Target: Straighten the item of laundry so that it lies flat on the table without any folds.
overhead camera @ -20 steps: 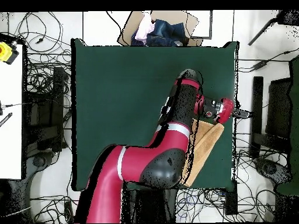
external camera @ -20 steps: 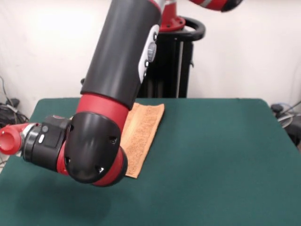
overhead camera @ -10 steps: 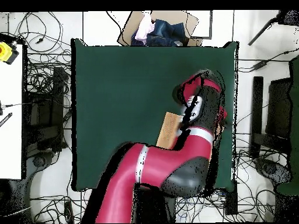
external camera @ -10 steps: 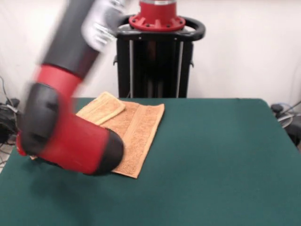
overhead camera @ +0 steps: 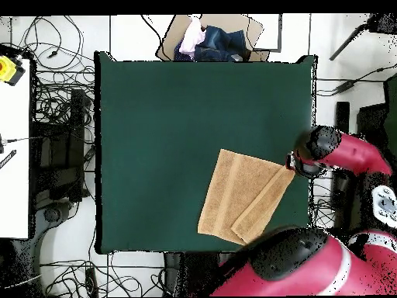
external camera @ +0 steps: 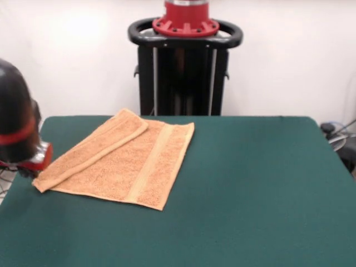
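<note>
The item of laundry, a peach towel (external camera: 125, 167) (overhead camera: 236, 190), lies on the green table (external camera: 256, 189) (overhead camera: 163, 116) at the left in the front view. One long edge is folded over as a narrow flap (external camera: 92, 147) (overhead camera: 264, 206), and a woven band runs across the flat part. My arm (external camera: 16, 130) (overhead camera: 337, 151) hangs at the table's side, its end just beside the flap's corner. The gripper itself cannot be made out against the arm, and nothing shows it holding the towel.
A cardboard box of clothes (overhead camera: 213, 39) sits beyond the table's top edge in the overhead view. Cables lie on the floor all around. A white bench with a yellow object (overhead camera: 8, 70) stands at the left.
The arm has swung off the towel and out past the table's side. The whole towel now shows, with its folded flap lying along one edge.
</note>
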`<state>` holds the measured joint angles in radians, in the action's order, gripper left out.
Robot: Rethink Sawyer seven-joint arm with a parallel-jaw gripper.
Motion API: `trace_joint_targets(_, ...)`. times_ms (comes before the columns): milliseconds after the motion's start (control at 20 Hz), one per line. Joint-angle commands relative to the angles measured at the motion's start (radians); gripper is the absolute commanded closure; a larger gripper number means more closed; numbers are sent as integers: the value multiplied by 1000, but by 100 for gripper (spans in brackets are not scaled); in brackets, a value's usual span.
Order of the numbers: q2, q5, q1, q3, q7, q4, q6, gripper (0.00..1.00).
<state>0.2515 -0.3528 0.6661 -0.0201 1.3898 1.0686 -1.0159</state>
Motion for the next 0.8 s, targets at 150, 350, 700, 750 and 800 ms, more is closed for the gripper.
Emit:
trace_joint_targets(150, 76, 79, -71, -229, -84, 243, 53, 100)
trace_joint_targets(350, 71, 56, -83, -226, -66, 230, 62, 100)
trace_joint_targets(700, 73, 12, -127, -185, 1, 215, 118, 100)
trace_joint_targets(750, 76, 12, -129, -184, 5, 216, 119, 100)
trace_joint_targets(800, 77, 13, -133, -184, 9, 212, 119, 100)
